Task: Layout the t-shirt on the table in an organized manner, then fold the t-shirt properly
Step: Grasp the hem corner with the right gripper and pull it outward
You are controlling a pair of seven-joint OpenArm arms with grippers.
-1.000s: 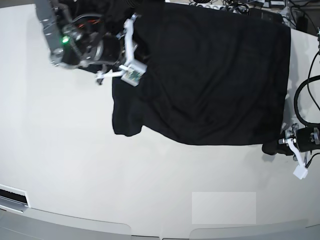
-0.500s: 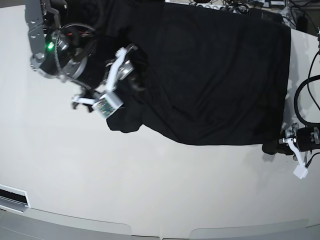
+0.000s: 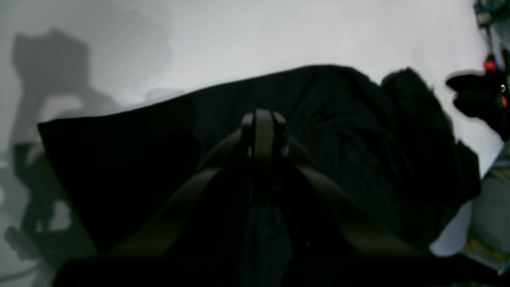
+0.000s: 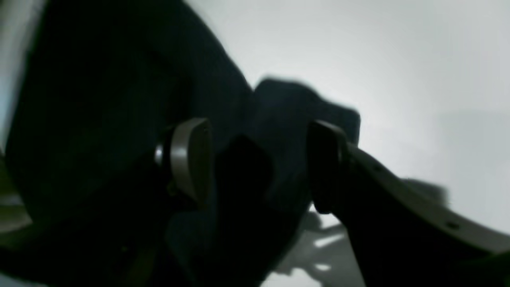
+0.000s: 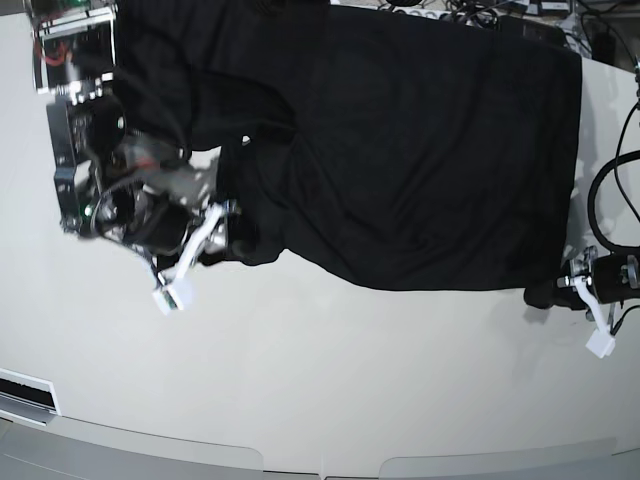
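The black t-shirt (image 5: 430, 150) lies spread over the far half of the white table (image 5: 300, 380), with its left side rumpled. My right gripper (image 5: 238, 238) is at the shirt's near-left corner. In the right wrist view the right gripper (image 4: 259, 163) is open, and bunched t-shirt (image 4: 99, 99) fabric shows between and behind its fingers (image 4: 191, 159). My left gripper (image 5: 545, 294) sits at the shirt's near-right corner. From the left wrist camera the left gripper (image 3: 263, 127) is shut, its fingertips pressed together on the t-shirt (image 3: 358, 139).
Cables and electronics (image 5: 480, 15) crowd the table's back edge. A black cable loop (image 5: 600, 190) hangs by the left arm at the right. The curved front edge (image 5: 320, 465) runs along the bottom, with a dark slot (image 5: 25, 392) at lower left.
My right arm swung from the shirt's far-left part down to its near-left corner and its jaws opened. The left arm and the rest of the shirt stayed put.
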